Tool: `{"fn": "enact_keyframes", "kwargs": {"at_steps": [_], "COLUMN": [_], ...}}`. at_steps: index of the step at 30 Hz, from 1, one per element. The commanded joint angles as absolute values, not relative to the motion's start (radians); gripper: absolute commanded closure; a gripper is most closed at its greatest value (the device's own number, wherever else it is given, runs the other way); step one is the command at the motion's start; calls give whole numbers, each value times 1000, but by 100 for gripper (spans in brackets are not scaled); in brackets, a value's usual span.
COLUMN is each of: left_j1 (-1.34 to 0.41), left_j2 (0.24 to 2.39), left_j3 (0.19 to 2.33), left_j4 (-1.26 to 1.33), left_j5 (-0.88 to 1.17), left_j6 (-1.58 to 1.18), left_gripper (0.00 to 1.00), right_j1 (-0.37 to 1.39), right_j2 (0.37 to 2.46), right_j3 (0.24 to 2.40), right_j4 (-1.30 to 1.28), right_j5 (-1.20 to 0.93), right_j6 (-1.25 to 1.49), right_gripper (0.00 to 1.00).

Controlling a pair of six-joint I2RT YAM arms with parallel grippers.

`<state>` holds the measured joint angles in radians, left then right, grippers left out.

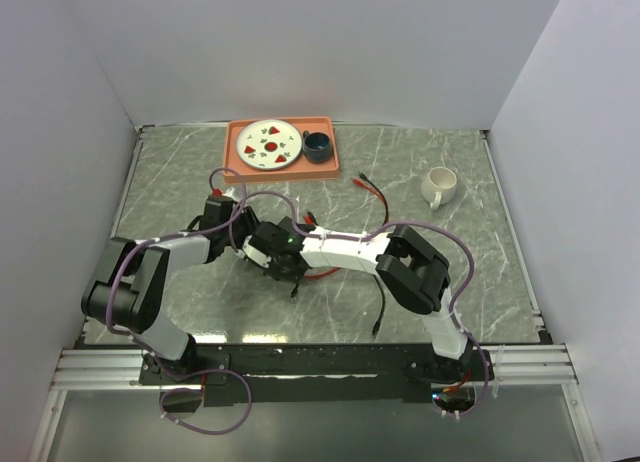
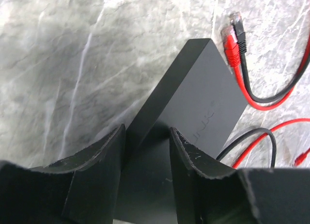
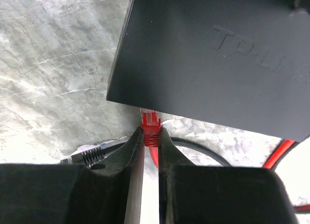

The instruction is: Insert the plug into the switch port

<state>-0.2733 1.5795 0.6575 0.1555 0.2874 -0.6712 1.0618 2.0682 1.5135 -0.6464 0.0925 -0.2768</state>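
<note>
The switch (image 3: 218, 54), a flat matte-black slab with sharp corners and raised lettering on its broad face, is found at the middle of the table (image 1: 180, 182), between the 2 grippers. The tabletop is patterned like grey stone with pale veins.

The plug (image 3: 150, 124), red with a clear plastic tip, is pinched between the 2 black fingers of the right gripper (image 3: 151, 136), which are drawn almost together on it. Its tip is held just at the slab's thin edge; whether it sits in a port cannot be told.

The near end of the switch is straddled by the left gripper (image 2: 147, 136), with 1 curved, rough-edged finger on each side. Whether those fingers are pressing on it cannot be told.

Just beside the switch's far corner, 2 other connectors (image 2: 235, 37) are seen, 1 red and 1 black, on glossy round cables (image 2: 242, 83) looped over the stone.

At the far edge an orange tray (image 1: 300, 172) with rounded corners is set, carrying a white plate (image 1: 285, 139) printed with red fruit and a dark blue cup (image 1: 318, 145). A white glazed mug (image 1: 438, 185) is placed well apart, to the right.
</note>
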Motion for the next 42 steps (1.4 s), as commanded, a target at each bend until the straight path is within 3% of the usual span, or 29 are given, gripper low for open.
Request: {"fn": "enact_keyframes", "kwargs": {"at_steps": [1,14,42], "left_j1": [-307,-318,-307], "left_j2": [1536,1488,1293], "left_j3": [597,541,443], "left_j4": [-71,-32,-43], "left_j5": [305,345,347], "left_j6": [-670,-701,-768], "left_gripper": [54,61,52], "right_j1": [1028,1012,982], "right_j2": [2052,2062,1861], "right_j3": [1546,1534,1230], "right_j4": [-578,-598,-451], "right_j5": [244,275,255], "right_j6": [-190,-184,-161], "right_gripper": [100,100,100]}}
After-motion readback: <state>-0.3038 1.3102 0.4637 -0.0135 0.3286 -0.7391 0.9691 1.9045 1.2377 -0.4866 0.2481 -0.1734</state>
